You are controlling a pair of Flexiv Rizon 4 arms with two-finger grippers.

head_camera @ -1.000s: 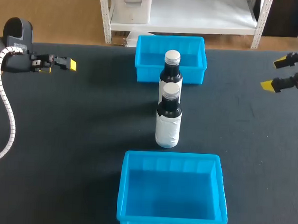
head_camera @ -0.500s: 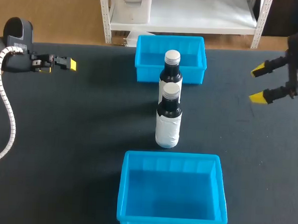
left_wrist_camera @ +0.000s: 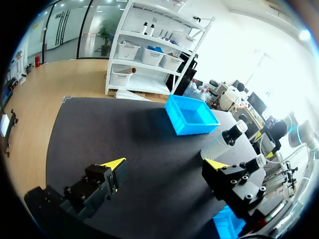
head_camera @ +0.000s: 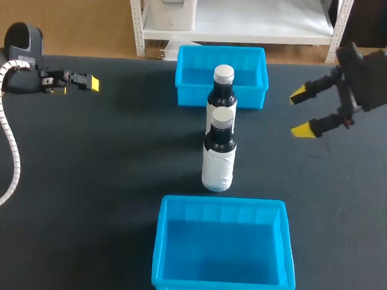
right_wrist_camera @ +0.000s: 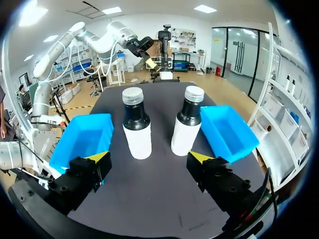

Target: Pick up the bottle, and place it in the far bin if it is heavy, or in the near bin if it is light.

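Two dark bottles with white labels and silver caps stand upright mid-table, in line between the bins: the far bottle [head_camera: 222, 88] [right_wrist_camera: 187, 124] just before the far blue bin [head_camera: 184, 76] [right_wrist_camera: 229, 132], the near bottle [head_camera: 219, 156] [right_wrist_camera: 137, 127] behind the near blue bin [head_camera: 160, 247] [right_wrist_camera: 79, 139]. My right gripper [head_camera: 303, 112] [right_wrist_camera: 148, 157] hangs open to the right of the bottles, facing both, apart from them. My left gripper [head_camera: 86, 82] [left_wrist_camera: 166, 164] is open and holds nothing at the table's far left; from there the far bottle [left_wrist_camera: 222, 142] shows beyond its fingers.
Both bins look empty. Bare dark tabletop [head_camera: 115, 154] lies on either side of the bottles. A white cable [head_camera: 11, 155] trails along the left arm by the table's left edge.
My right gripper has moved left, in from the table's right edge toward the bottles, still open. The left arm and both bottles have not moved.
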